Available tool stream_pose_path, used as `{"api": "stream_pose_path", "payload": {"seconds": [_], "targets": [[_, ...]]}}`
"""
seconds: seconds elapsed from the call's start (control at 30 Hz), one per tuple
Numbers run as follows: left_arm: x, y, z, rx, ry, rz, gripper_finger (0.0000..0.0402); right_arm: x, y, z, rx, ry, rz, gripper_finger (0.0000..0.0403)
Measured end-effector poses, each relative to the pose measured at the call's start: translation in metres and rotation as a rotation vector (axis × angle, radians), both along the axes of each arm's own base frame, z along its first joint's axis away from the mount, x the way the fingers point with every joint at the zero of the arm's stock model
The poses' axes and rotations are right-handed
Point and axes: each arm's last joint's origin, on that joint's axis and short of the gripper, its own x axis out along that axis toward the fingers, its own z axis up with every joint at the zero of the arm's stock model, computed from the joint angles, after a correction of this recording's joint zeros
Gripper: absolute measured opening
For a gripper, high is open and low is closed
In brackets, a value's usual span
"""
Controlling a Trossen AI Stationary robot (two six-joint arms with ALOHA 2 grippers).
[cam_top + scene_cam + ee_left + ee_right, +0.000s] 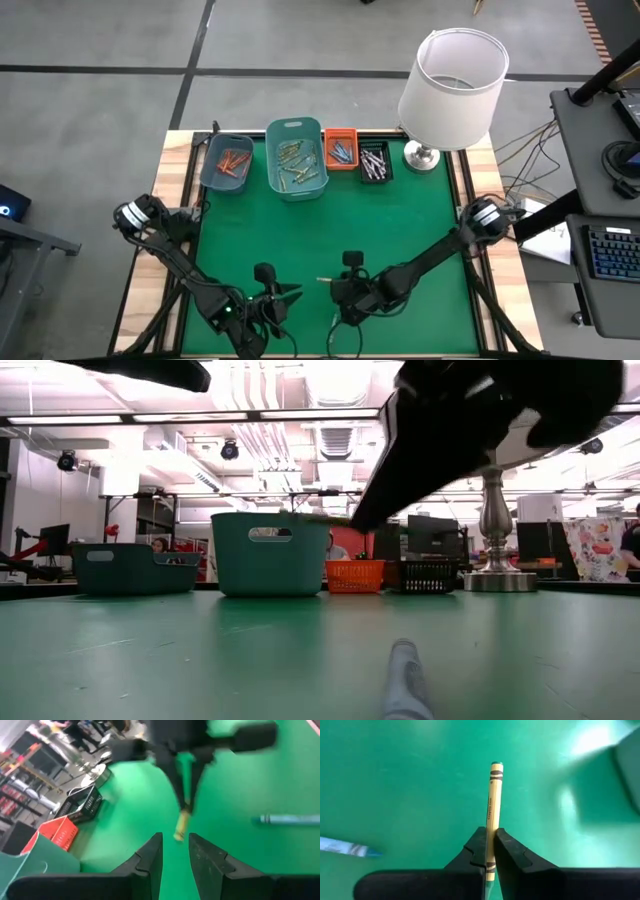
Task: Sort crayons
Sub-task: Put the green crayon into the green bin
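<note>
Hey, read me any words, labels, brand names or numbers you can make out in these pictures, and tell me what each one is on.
Yellow-green crayon held in the right gripper: dark print runs along its paper wrapper, too small to read.
Blue crayon lying on the green mat: no wrapper text readable.
Bins, lamp and room background: no legible words, numbers or signs.

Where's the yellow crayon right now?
The yellow crayon is pinched in the right hand, low over the green mat near the front middle, with a blue crayon lying close beside it.
</note>
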Motion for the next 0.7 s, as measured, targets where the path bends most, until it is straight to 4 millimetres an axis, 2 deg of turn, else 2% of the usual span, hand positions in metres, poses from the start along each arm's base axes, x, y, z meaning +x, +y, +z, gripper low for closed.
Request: {"api": "stream_pose_path", "payload": {"seconds": [0.17, 0.3, 0.4, 0.5, 0.7], "targets": [[-0.003, 0.008, 0.018, 0.062, 0.022, -0.039, 0.0076, -0.013, -0.015, 0.024, -0.030, -0.087, -0.033, 0.0010], [-0.011, 0.021, 0.033, 0.090, -0.006, -0.025, 0.0076, -0.013, -0.032, 0.039, -0.009, -0.180, -0.038, 0.0010], [-0.020, 0.035, 0.039, 0.070, -0.046, -0.006, 0.0076, -0.005, -0.044, 0.048, -0.020, -0.263, -0.020, 0.0009], [-0.030, 0.049, 0.037, 0.034, -0.110, 0.027, 0.0076, 0.008, -0.060, 0.054, -0.049, -0.329, -0.013, 0.0009], [-0.047, 0.070, 0.027, -0.076, -0.308, 0.137, 0.0076, 0.032, -0.114, 0.067, -0.120, -0.447, -0.092, 0.0009]]}}
